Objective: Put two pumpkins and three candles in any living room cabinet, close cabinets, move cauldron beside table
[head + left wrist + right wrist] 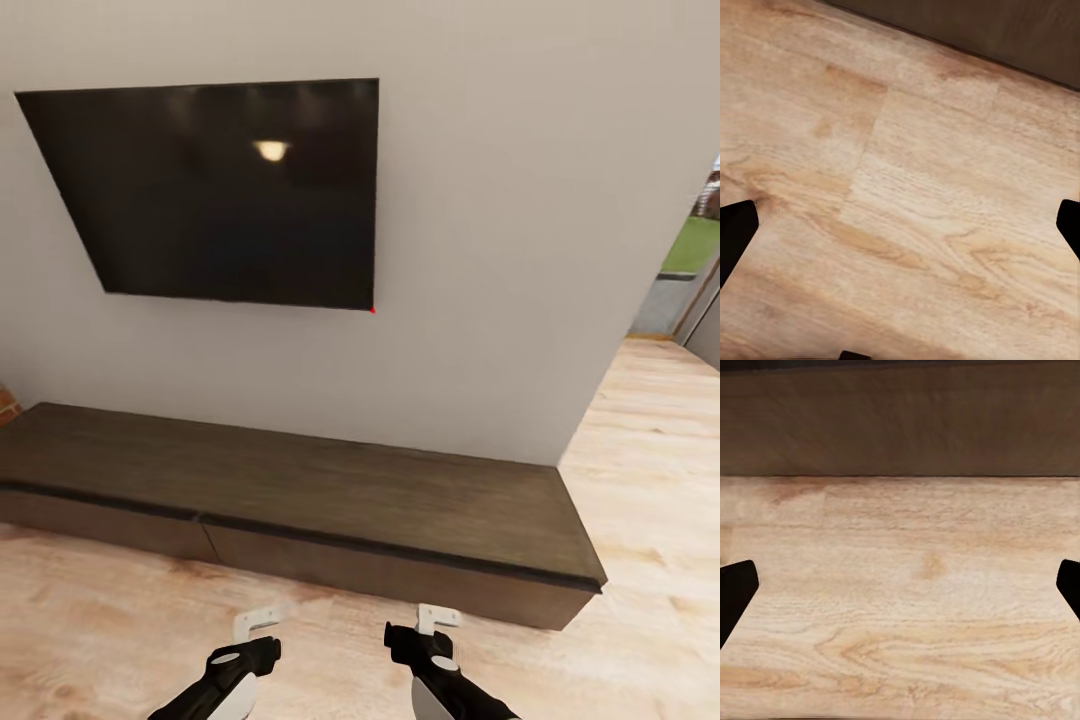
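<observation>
The long low dark-brown cabinet (300,490) runs along the foot of a pale grey wall (500,250), its flat drawer fronts all flush and shut, its wood top bare. Above it a big black television (225,190) hangs on the wall, tilted in the head view, with a soft lamp glare on the screen and a tiny red light at its lower corner. The pale wood floor (120,610) spreads out in front of the cabinet and off past its right end, where a doorway (695,290) gives a glimpse of green outside. At the far left edge a bit of red brick (6,403) shows just beside the cabinet's end. Both arms are held low near the bottom of the head view, side by side and apart from each other, short of the cabinet front. The left gripper (256,624) points toward the cabinet over bare floor; in its wrist view the dark fingertips (736,236) sit at opposite edges with floorboards between them, so it stands wide and holds nothing, with a strip of the cabinet (1005,34) across one corner. The right gripper (438,617) is the same: its fingertips (736,592) are spread far apart over the floor, nothing between them, and the cabinet's drawer front (900,424) lies straight ahead.
</observation>
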